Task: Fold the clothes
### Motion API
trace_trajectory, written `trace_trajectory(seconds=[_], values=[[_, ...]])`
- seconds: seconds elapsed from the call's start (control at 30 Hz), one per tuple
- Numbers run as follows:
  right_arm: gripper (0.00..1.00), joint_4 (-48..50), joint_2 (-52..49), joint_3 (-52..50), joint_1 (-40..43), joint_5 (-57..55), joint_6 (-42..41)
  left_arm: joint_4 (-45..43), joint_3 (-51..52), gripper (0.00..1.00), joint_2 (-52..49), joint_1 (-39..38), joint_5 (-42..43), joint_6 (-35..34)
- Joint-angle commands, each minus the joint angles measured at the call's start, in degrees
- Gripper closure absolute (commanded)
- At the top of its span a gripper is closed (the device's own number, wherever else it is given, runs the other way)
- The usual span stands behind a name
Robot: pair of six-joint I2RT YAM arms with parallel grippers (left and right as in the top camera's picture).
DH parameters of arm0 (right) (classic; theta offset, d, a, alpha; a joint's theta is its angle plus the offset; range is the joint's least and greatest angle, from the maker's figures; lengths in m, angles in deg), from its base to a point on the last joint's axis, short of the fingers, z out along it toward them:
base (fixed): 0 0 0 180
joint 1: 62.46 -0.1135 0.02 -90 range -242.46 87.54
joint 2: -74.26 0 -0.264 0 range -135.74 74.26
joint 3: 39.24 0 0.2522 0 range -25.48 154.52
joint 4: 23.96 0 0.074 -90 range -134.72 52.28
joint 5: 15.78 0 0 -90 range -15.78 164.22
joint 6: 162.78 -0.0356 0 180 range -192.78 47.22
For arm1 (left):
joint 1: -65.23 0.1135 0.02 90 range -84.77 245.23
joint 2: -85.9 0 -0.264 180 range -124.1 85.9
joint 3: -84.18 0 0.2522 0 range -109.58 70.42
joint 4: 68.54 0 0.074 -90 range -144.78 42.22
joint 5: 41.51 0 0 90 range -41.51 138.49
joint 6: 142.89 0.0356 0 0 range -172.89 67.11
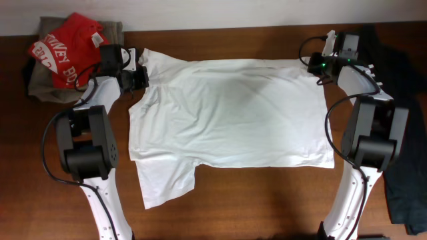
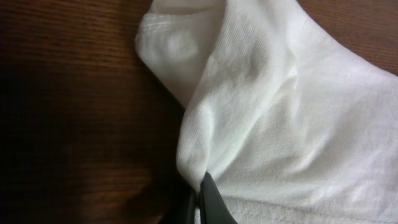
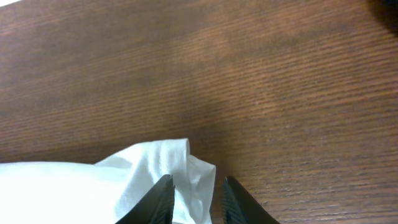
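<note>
The white T-shirt [image 1: 233, 113] lies spread on the brown table [image 1: 253, 207], one sleeve sticking out at the front left. My left gripper [image 1: 141, 75] is at its far left corner by a sleeve. In the left wrist view the left gripper [image 2: 200, 194] is shut on a pinched fold of the shirt [image 2: 280, 112]. My right gripper [image 1: 312, 65] is at the far right corner. In the right wrist view it [image 3: 198, 191] stands open, the shirt's crumpled corner [image 3: 180, 168] between its fingers [image 3: 163, 198], with a gap to the right finger.
A red T-shirt with white lettering [image 1: 70, 47] lies on a pile of dark and olive clothes [image 1: 40, 87] at the far left. A dark garment [image 1: 407, 133] hangs along the table's right edge.
</note>
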Motion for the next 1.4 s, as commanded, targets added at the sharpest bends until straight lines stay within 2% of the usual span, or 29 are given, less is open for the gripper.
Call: trace_trajectory(seconds=[0.0, 0.23, 0.4, 0.5, 0.53, 0.6, 0.73, 0.97, 1.0, 1.03, 1.13, 1.2, 1.37], values=[[0.7, -3.1, 0.8, 3.7, -0.5, 0.1, 1.3, 0.7, -0.2, 0.99, -0.7, -0.1, -0.9, 0.3], [0.7, -4.9, -1.3, 3.3, -1.3, -0.1, 1.3, 0.7, -0.2, 0.99, -0.7, -0.1, -0.9, 0.3], [0.78, -4.3, -1.5, 3.3, -2.9, -1.5, 3.2, 0.7, -0.2, 0.99, -0.7, -0.1, -0.9, 0.3], [0.77, -4.5, -1.5, 3.3, -2.8, -2.5, 3.2, 0.9, -0.2, 0.99, -0.7, -0.1, -0.9, 0.3], [0.74, -4.8, -1.5, 3.3, -2.7, -3.7, 3.2, 0.9, -0.2, 0.99, -0.7, -0.1, -0.9, 0.3], [0.54, -5.0, -1.5, 3.3, -2.7, -4.4, 3.2, 0.9, -0.2, 0.99, -0.7, -0.1, -0.9, 0.3], [0.53, -5.0, -1.6, 3.3, -2.7, -6.6, 3.2, 0.9, -0.2, 0.99, -0.7, -0.1, -0.9, 0.3], [0.69, -5.0, -3.0, 3.3, -2.8, -4.9, 3.2, 0.9, -0.2, 0.99, -0.7, -0.1, -0.9, 0.3], [0.78, -4.9, -3.0, 3.3, -2.8, -4.9, 3.2, 0.9, -0.2, 0.99, -0.7, -0.1, -0.9, 0.3], [0.8, -4.6, -3.0, 3.3, -2.8, -4.9, 3.2, 0.9, -0.2, 0.99, -0.7, -0.1, -0.9, 0.3], [0.96, -3.9, -3.0, 3.4, -2.8, -4.9, 3.2, 0.9, -0.2, 0.99, -0.7, -0.1, -0.9, 0.3], [0.96, -5.1, -2.3, 5.0, -2.6, -4.9, 3.2, 1.5, -0.6, 0.99, 0.0, -0.1, -0.3, 0.3], [0.96, -15.3, 0.5, 13.7, -1.4, -5.6, 3.2, 9.0, -2.6, 0.99, 6.8, -0.1, -0.5, 0.3]])
